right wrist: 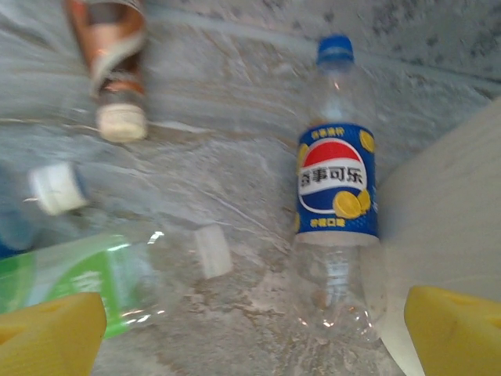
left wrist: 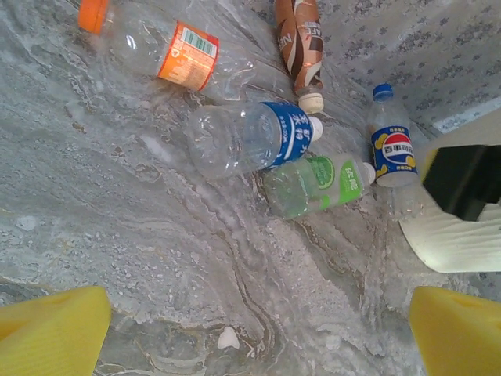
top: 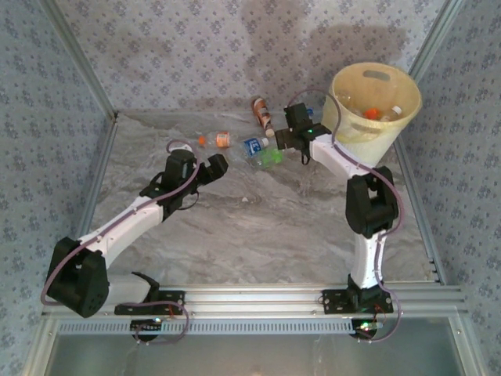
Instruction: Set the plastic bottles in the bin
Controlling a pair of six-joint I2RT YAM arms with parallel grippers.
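Note:
Several plastic bottles lie on the marbled table. The left wrist view has an orange-label one [left wrist: 168, 51], a brown one [left wrist: 301, 39], a blue-label one [left wrist: 250, 137], a green one [left wrist: 317, 184] and a blue Pepsi one [left wrist: 391, 149]. My left gripper [left wrist: 254, 333] is open over bare table, short of them. My right gripper [right wrist: 254, 329] hangs open between the green bottle [right wrist: 70, 282] and the Pepsi bottle [right wrist: 337, 180], holding nothing. The pale yellow bin [top: 376, 106] stands at the far right with bottles inside, beside my right gripper [top: 291, 141].
The bin's wall [right wrist: 446, 219] sits close to the right finger, just beyond the Pepsi bottle. Patterned walls [top: 196, 47] close the back and sides. A metal rail [top: 258, 298] runs along the near edge.

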